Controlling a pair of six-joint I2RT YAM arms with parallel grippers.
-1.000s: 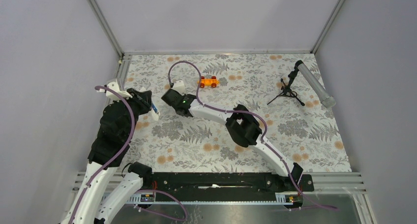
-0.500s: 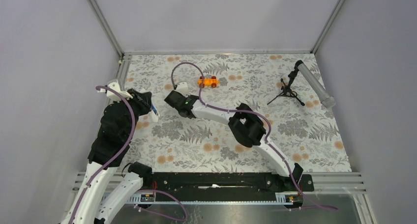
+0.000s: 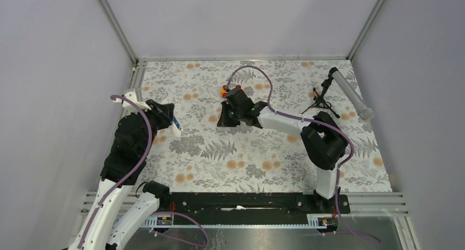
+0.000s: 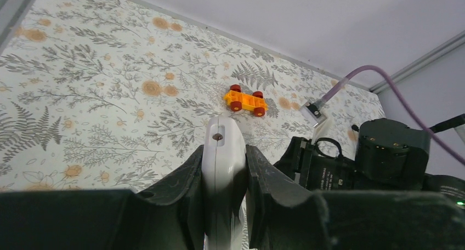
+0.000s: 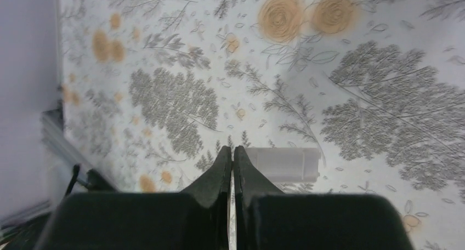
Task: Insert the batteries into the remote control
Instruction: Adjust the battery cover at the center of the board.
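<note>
My left gripper (image 3: 171, 124) is shut on the slim white remote control (image 3: 174, 129) and holds it above the left side of the table. In the left wrist view the remote control (image 4: 222, 151) stands edge-on, clamped between both fingers (image 4: 178, 187). A small blue streak (image 3: 176, 120) shows on its upper side, too small to tell whether it is the batteries. My right gripper (image 3: 223, 121) hovers over mid-table, shut with a thin piece between its jaws (image 5: 232, 151). This pale grey flat oblong piece (image 5: 285, 163) sticks out above the table just right of its fingertips.
An orange toy car (image 4: 245, 101) sits at the back centre, half hidden by the right wrist in the top view (image 3: 224, 90). A grey tube (image 3: 351, 94) on a black tripod (image 3: 321, 103) stands at the back right. Walls close in three sides.
The right arm has swung away from the remote to the right, toward the orange car, and its jaws have closed. The left arm has barely moved and keeps its hold.
</note>
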